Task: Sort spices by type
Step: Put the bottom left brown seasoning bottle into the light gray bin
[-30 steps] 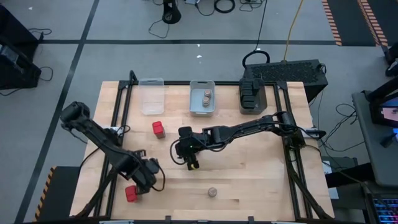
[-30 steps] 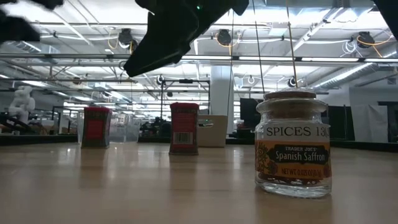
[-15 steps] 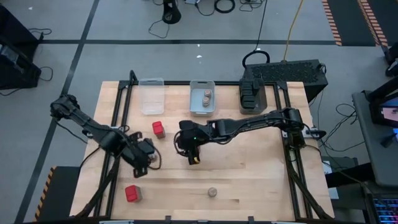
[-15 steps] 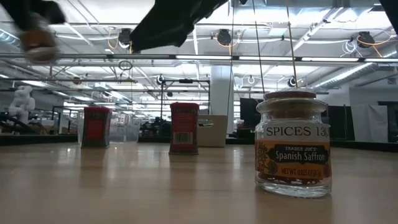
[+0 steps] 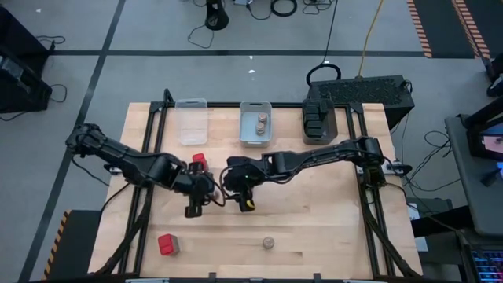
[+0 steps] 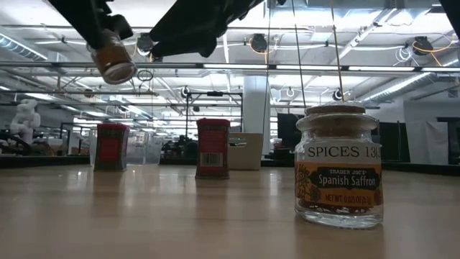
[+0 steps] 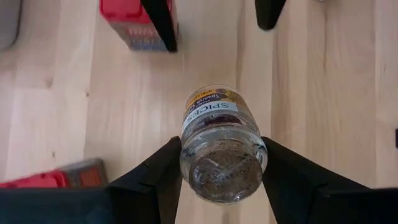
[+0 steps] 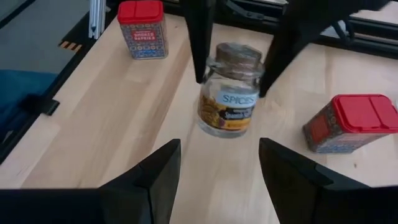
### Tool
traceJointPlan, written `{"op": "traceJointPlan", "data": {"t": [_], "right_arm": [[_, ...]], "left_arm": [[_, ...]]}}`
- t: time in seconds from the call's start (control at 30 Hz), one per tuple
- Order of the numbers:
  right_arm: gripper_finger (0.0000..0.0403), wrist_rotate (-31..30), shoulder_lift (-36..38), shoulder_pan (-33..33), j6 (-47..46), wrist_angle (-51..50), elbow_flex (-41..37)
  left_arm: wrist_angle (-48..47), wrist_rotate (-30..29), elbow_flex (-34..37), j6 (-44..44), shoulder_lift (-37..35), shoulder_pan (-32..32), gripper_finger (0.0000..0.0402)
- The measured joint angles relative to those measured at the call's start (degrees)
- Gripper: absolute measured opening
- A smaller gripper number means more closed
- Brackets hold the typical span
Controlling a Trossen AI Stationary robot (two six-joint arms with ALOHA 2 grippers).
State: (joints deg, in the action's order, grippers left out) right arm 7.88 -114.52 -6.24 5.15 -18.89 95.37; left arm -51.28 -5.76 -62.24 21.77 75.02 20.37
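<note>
My left gripper (image 5: 194,206) is shut on a small glass saffron jar (image 7: 217,124) with a brown cork lid and holds it in the air over the table's middle. The jar also shows in the right wrist view (image 8: 229,99) and high up in the low view (image 6: 115,61). My right gripper (image 5: 244,202) hovers open just to the jar's right, with nothing between its fingers (image 8: 149,180). A second jar (image 5: 268,243) stands near the front edge. One red box (image 5: 200,159) stands behind the grippers and another (image 5: 167,244) stands at the front left. My left gripper pinches the jar's neck, just under the cork lid (image 8: 214,68), between its two fingers (image 8: 199,37), one on each of two opposite sides. The fingers come steeply from above. The jar hangs below them, lid up and a little tilted, clear of the table.
Three bins stand along the far edge: a clear one (image 5: 191,119), a grey one (image 5: 255,135) holding two jars, and a dark one (image 5: 318,122). Bare wood lies between the grippers and the front edge.
My left gripper has risen from beside the front-left red box and swung toward the table's right and far side, turning as it went. It has carried the jar up to my right gripper. My right gripper has risen a little.
</note>
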Motion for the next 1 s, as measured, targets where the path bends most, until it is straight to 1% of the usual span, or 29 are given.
{"op": "traceJointPlan", "data": {"t": [0.13,0.33,0.47,0.53,0.63,0.73,0.87,1.0], "right_arm": [[0.0201,-0.82,0.32,-0.04,-0.10,-1.86,0.00],[0.0201,-9.22,2.54,0.03,-0.29,-6.42,-0.02],[0.0201,-10.40,3.08,0.58,2.45,-12.04,-0.38],[0.0201,-10.72,4.73,1.27,3.47,-12.80,-2.39],[0.0201,-11.05,9.81,3.78,2.02,-11.09,-8.66],[0.0201,-11.53,16.80,6.39,-2.64,-5.32,-18.68],[0.0201,-11.18,27.76,7.47,-7.92,6.34,-32.21],[0.0201,-11.15,36.16,7.46,-10.57,18.72,-42.64]], "left_arm": [[-0.47,-0.04,0.00,-0.24,0.00,-0.94,0.0189],[-0.02,-0.07,0.00,-1.30,-0.02,-2.16,0.0189],[-0.03,-0.35,0.00,-1.63,-0.02,-3.21,0.0189],[-0.12,-0.39,0.00,-1.99,-0.02,-3.74,0.0189],[-0.33,-0.51,-0.10,-2.95,-0.02,-4.93,0.0189],[-0.36,-1.19,-1.43,-4.39,0.00,-7.00,0.0189],[0.45,-4.26,-4.52,-10.54,-0.02,-11.36,0.0189],[6.01,-4.64,-7.21,-18.41,0.91,-18.42,0.0189]]}}
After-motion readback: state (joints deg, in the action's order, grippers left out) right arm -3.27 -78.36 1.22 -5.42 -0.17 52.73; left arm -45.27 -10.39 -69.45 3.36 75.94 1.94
